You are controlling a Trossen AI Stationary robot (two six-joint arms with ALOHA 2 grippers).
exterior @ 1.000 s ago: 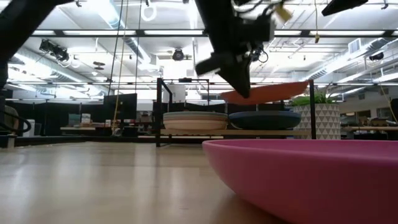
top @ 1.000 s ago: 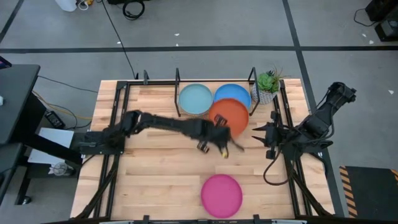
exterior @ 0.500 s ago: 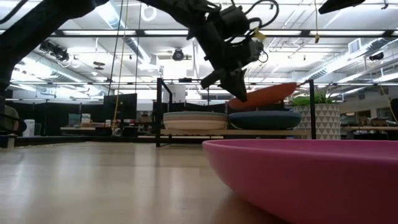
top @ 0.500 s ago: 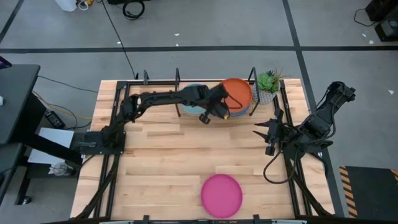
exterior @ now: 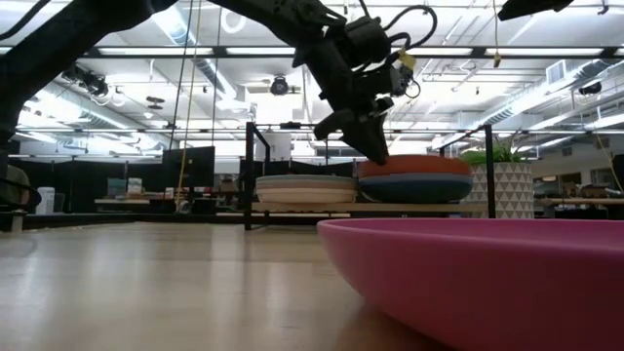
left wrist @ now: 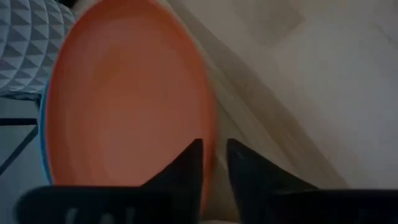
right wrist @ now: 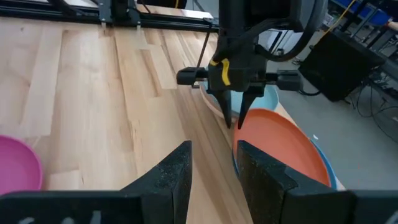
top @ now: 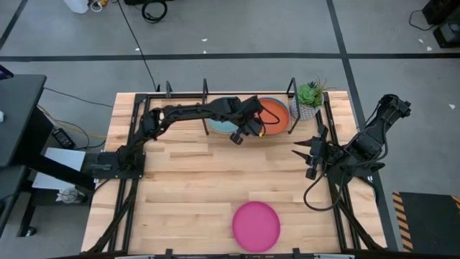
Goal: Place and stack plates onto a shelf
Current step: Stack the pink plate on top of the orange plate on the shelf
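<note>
The orange plate [top: 273, 113] lies flat on the blue plate [exterior: 414, 187] in the right bay of the black-rod shelf [top: 205, 92] at the table's far edge. The light teal plate [top: 218, 125] tops the stack [exterior: 305, 187] in the left bay, partly under my left arm. The pink plate [top: 256, 226] rests on the table near its near edge. My left gripper [top: 251, 129] slants down at the orange plate's near-left rim, slightly open, a finger on either side of it. My right gripper [top: 305, 153] waits open by the table's right edge. My left gripper [left wrist: 214, 149] has the orange plate's near-left rim [left wrist: 210, 134] running into the narrow gap between its fingers, which come slanting down from the near-left side. I cannot tell whether the fingers touch the rim. The plate lies flat on the blue plate.
A small potted plant [top: 309, 97] in a patterned pot stands just right of the shelf's right post [top: 292, 90]. Bare wood stretches between the shelf and the pink plate [exterior: 487, 283]. Black frame rails run along the table's left and right sides.
My left gripper has carried the orange plate from the table's middle toward the far edge and over the shelf's right bay. The plate hung tilted above the blue plate half a second ago; now it lies flat on it. The right arm has shifted slightly.
</note>
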